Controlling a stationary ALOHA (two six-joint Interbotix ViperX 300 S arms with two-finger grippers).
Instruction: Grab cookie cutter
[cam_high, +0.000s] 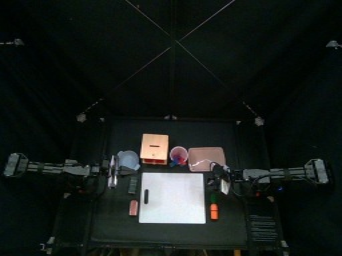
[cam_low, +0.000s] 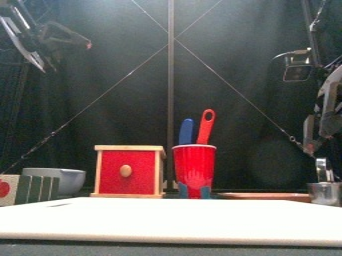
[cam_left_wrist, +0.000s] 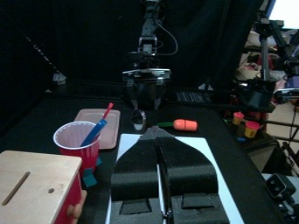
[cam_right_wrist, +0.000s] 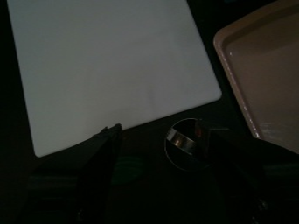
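Observation:
The cookie cutter (cam_right_wrist: 184, 141) is a small round metal ring on the black table, between the white board (cam_right_wrist: 105, 61) and the pink tray (cam_right_wrist: 267, 61). It also shows at the far right of the front view (cam_low: 323, 192). My right gripper (cam_right_wrist: 173, 147) hangs just over it, open, with one jaw on each side of the ring and not closed on it. In the top view the right gripper (cam_high: 221, 181) is at the board's right edge. My left gripper (cam_left_wrist: 163, 147) is shut and empty, at the board's left edge (cam_high: 120, 184).
A wooden box (cam_high: 158, 149), a red cup (cam_high: 178, 155) holding blue and red utensils (cam_low: 195, 130), and a grey bowl (cam_high: 127, 160) stand behind the board. An orange item (cam_high: 214, 211) and a red item (cam_high: 132, 207) lie beside the board's front corners.

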